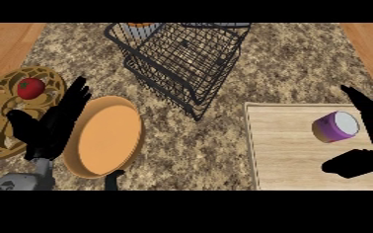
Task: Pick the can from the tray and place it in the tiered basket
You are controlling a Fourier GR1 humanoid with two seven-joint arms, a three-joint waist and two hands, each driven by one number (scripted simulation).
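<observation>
The purple can (336,127) lay on its side on the wooden tray (291,168), apart from my right hand (353,163), whose spread fingers and thumb bracketed it and held nothing. I judged it might roll away at a careless touch, well short of the tiered basket (186,64). My left hand (53,123) rested open beside the orange pan (105,137).

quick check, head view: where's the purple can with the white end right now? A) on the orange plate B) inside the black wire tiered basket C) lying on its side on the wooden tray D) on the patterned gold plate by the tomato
C: the purple can with the white end lies on its side on the light wooden tray, between the fingers and thumb of the open right hand, well clear of the black wire tiered basket.
</observation>
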